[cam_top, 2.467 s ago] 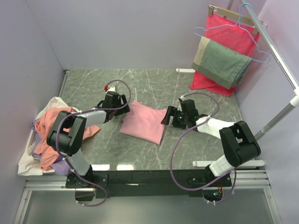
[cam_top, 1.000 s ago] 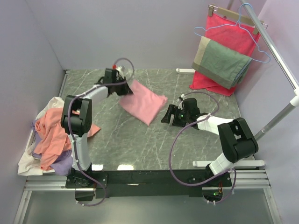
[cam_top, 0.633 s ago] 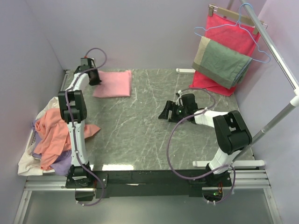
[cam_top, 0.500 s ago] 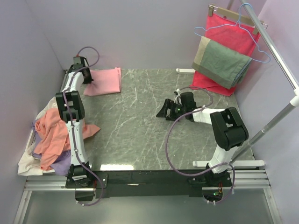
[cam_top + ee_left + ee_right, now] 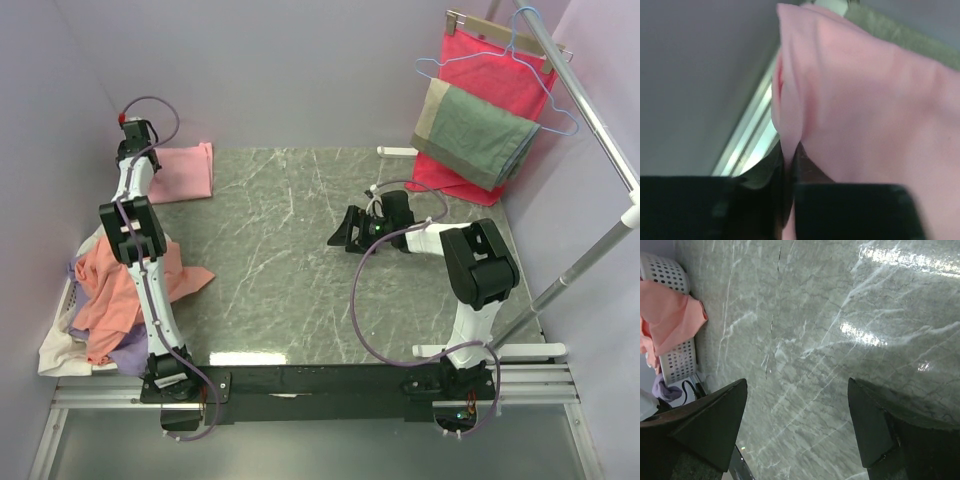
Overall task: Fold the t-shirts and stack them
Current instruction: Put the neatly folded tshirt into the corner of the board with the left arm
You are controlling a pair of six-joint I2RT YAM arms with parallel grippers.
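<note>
Pink cotton fills the left wrist view: the folded pink t-shirt (image 5: 865, 100) hangs right against my left pincer (image 5: 788, 170). A pleat at its edge runs down into the slit where the two fingers meet. Jaws pressed together on that pleat, almost no gap showing.

From overhead:
- My left arm is stretched to the far left corner of the grey marbled table (image 5: 300, 280).
- My left pincer (image 5: 148, 165) sits at the left edge of the pink t-shirt (image 5: 185, 172).
- The shirt lies flat against the back wall, spreading rightward from the fingers (folded to a rough rectangle).

My right pincer (image 5: 338, 236):
- It is low over the table right of centre, fingertips pointing left.
- It is well apart from the pink shirt.
- Right wrist view: my right pincer (image 5: 797, 382) stands wide apart, with only bare marble between the two dark fingers. Nothing held.

Other shirts, near left edge of the table:
- A salmon-orange t-shirt (image 5: 110, 290) is heaped on top, one corner spilling onto the marble.
- Lilac cloth (image 5: 135, 352) and white cloth (image 5: 58, 352) lie under it.
- The right wrist view catches the same heap at its left border: salmon-orange t-shirt (image 5: 670, 315) draped over a white perforated basket (image 5: 670, 275).

Far right corner: a red cloth (image 5: 490, 70) on a wooden hanger, with a grey-green cloth (image 5: 470, 130) over it.
</note>
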